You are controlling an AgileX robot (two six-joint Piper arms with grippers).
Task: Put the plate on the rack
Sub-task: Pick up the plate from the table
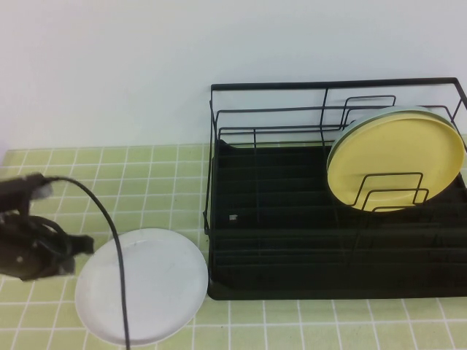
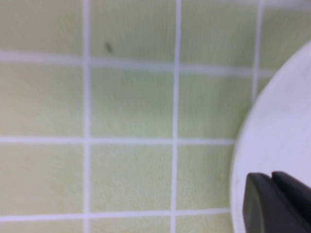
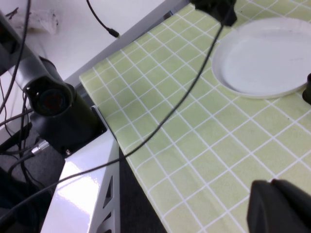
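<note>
The white plate point(image 1: 142, 284) lies flat on the green tiled table, just left of the black wire rack point(image 1: 336, 85). My left gripper point(image 1: 86, 244) is at the plate's left rim, and its fingers are shut. In the left wrist view the plate point(image 2: 282, 136) fills one side, and the left gripper point(image 2: 272, 177) has both dark fingertips pressed together over it, just inside the rim, with nothing visible between them. My right gripper point(image 3: 271, 183) is shut and empty above bare tiles, out of the high view. From there the plate point(image 3: 265, 58) lies well away.
A yellow plate point(image 1: 394, 160) stands upright in the rack's right dividers, with a pale green one point(image 1: 365, 120) behind it. A black cable point(image 1: 109, 226) from the left arm hangs across the white plate. The table's edge and an arm base point(image 3: 53, 102) show in the right wrist view.
</note>
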